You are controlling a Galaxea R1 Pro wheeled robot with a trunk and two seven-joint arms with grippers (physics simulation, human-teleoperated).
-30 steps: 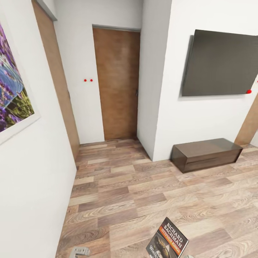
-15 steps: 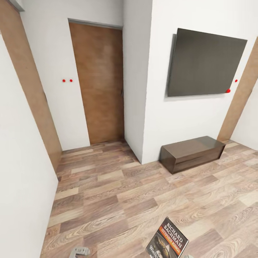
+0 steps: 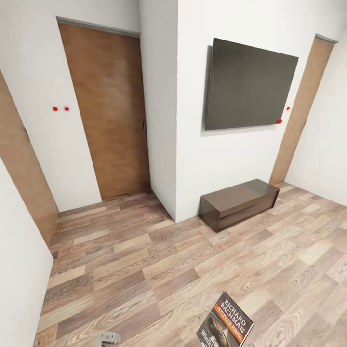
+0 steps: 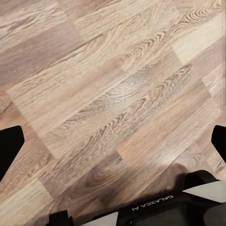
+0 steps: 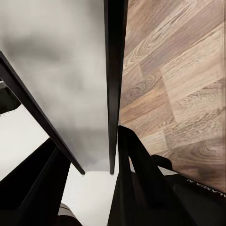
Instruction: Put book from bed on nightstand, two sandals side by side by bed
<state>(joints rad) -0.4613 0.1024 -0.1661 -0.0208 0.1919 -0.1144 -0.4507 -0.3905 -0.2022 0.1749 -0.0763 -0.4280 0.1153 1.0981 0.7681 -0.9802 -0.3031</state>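
Two arms: one carries the task's thing, the other carries nothing.
Left gripper (image 4: pixel 113 141): fingers spread wide apart, bare plank floor (image 3: pixel 144 270) between them, nothing held; in the head view its pale tip pokes in at the lower edge.
Door (image 3: pixel 108 111): tan wood, closed, at the head view's left, two red dots on the white wall beside it.
Wall screen (image 3: pixel 248 86): dark flat panel mounted on the white wall, right of the door.
Low cabinet (image 3: pixel 238 202): dark brown, glossy top, on the floor below the screen, well apart from the robot.
Book (image 3: pixel 225 322): standing tilted at the head view's lower edge, orange band and white "Richard Bachman" lettering facing the camera, well clear of the floor.
Right gripper (image 5: pixel 110 155): jaws clamped on the book's thin edge, one dark finger on each side of the cover.
Book between jaws: edge-on, the grey face running up beside one finger.
Handling, as I judge it: light, thin, somewhat flexible, glossy cover liable to slip; best pinched near the spine.
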